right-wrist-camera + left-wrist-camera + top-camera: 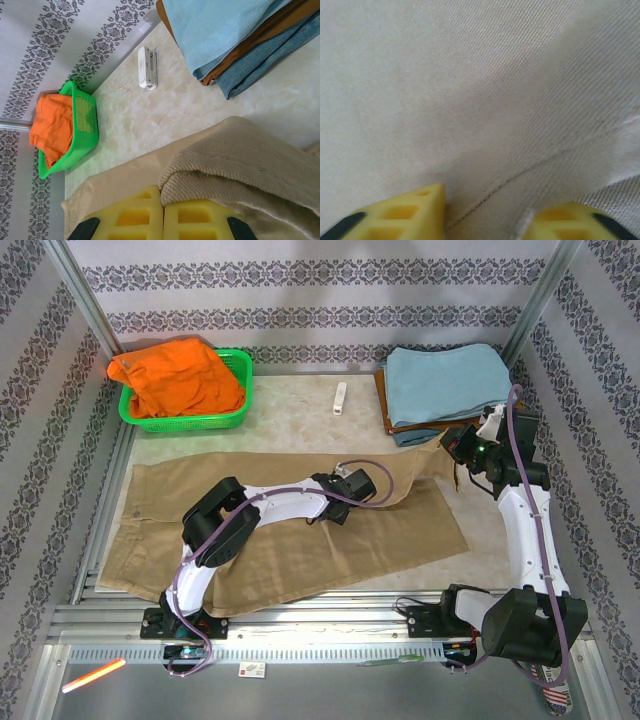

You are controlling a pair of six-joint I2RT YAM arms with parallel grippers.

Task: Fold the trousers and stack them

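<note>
Right wrist | trousers [240, 155] fold pinched in closed right claw [162, 202]

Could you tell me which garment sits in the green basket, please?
The orange garment; the khaki trousers lie spread on the table, and the light-blue cloth lies folded far right.

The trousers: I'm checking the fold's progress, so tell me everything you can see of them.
The trousers are plain khaki-tan twill, cotton by its look, spread flat across the pale table, legs reaching right, lightly creased, not yet folded. A stitched seam shows in the left wrist view, where the left gripper's fingers rest on the cloth with a ridge between them. At the far right corner the right gripper's fingers pinch a lifted fold.
</note>
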